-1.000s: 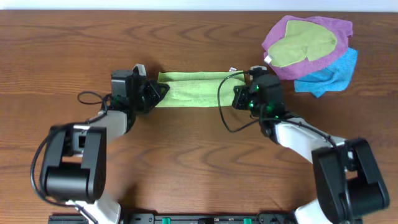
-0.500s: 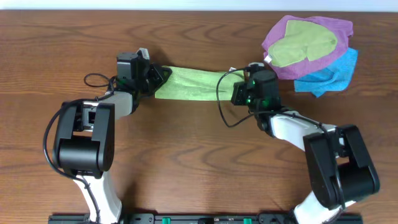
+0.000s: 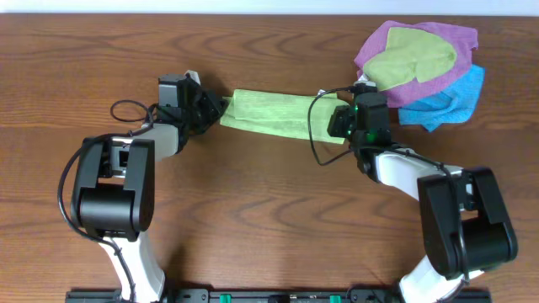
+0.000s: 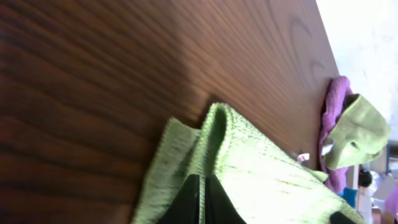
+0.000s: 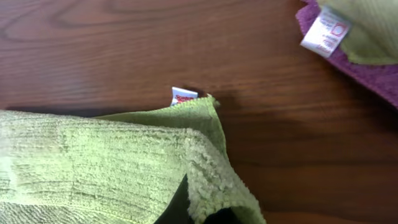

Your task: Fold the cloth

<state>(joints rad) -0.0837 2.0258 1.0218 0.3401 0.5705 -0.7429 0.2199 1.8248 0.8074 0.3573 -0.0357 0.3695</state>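
Left gripper (image 3: pixel 212 109): tips pressed together on the left end of the cloth (image 3: pixel 269 114). The wrist view shows the end bunched into a raised ridge just ahead of the tips, with one layer lapping under.

Cloth: spans the gap between the two grippers as a long narrow strip, one end at each. Its long edges look doubled, so one lengthwise fold appears done. It sits slightly slanted, the left end farther from the robot than the right. Whether the middle rests on the table (image 3: pixel 253 219) or hangs just above it cannot be told.

Judgement: about halfway. What is left is bringing one end over to the other, setting it down square and letting go. The bunched left end may need smoothing, or the edges will not line up.

Right gripper (image 3: pixel 341 126): closed on the right end as far as shows. Terry edge runs down into the jaws, which are mostly hidden under it. White tag (image 5: pixel 183 96) pokes out at the corner just ahead of the tips.

Beyond the right gripper, near: a pile of purple cloth (image 3: pixel 455 71) with an olive cloth (image 3: pixel 413 59) on top and a blue cloth (image 3: pixel 455 101) underneath. A white label on the pile lies close to the right gripper's far side. Snag risk if the right end swings outward, so folding inward toward the left gripper keeps clear.
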